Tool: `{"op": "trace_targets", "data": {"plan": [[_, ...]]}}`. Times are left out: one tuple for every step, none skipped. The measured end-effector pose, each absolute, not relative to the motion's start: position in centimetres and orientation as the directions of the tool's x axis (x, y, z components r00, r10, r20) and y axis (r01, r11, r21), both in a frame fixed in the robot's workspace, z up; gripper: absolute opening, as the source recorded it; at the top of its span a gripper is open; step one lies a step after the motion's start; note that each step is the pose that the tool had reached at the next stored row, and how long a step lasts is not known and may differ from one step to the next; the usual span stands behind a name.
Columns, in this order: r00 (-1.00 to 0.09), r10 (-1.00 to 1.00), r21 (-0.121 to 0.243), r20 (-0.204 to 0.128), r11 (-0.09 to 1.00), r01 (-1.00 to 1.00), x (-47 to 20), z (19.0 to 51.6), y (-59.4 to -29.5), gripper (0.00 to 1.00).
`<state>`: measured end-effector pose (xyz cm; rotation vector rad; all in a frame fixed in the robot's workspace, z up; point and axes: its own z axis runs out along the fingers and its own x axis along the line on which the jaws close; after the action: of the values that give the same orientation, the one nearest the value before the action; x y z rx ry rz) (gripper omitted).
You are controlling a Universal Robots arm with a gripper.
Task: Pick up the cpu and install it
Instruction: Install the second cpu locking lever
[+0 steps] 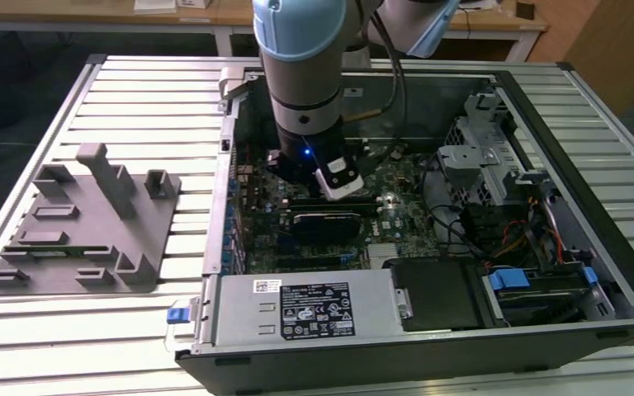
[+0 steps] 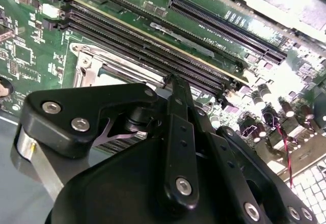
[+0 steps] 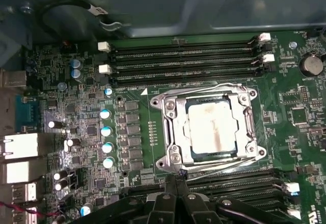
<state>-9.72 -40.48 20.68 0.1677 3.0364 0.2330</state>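
Little legible anywhere. Printed labels on power supply (image 1: pixel 306 309) at near side of case: text too small. White silkscreen on motherboard (image 3: pixel 127 132): mostly unreadable.

One cpu (image 3: pixel 212 128) sat in one socket frame (image 3: pixel 170 132), four memory slots (image 3: pixel 183 61) at its 12 o'clock, one grey fixture (image 1: pixel 86 227) outside.

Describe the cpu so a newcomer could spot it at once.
Look inside the open computer case at the green motherboard. Between its banks of long black memory slots sits a metal socket frame. The cpu lies within it: the only pale, shiny square.
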Motion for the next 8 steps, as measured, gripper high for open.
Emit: {"op": "trace_targets", "data": {"plan": [[-0.990, 0.117, 0.163, -0.082, 0.981, 0.102, -9.74, 20.61, -40.50, 0.11], [-0.990, 0.117, 0.169, -0.081, 0.980, 0.102, -9.77, 20.55, -40.51, 0.11], [-0.990, 0.118, 0.176, -0.080, 0.979, 0.102, -9.80, 20.50, -40.53, 0.11], [-0.990, 0.118, 0.182, -0.080, 0.978, 0.102, -9.83, 20.45, -40.54, 0.11], [-0.990, 0.119, 0.189, -0.079, 0.977, 0.102, -9.86, 20.39, -40.55, 0.11], [-0.990, 0.120, 0.195, -0.078, 0.975, 0.102, -9.88, 20.32, -40.56, 0.11], [-0.990, 0.120, 0.199, -0.078, 0.975, 0.102, -9.91, 20.23, -40.57, 0.11], [-0.990, 0.120, 0.202, -0.077, 0.974, 0.102, -9.94, 20.14, -40.58, 0.11]]}}
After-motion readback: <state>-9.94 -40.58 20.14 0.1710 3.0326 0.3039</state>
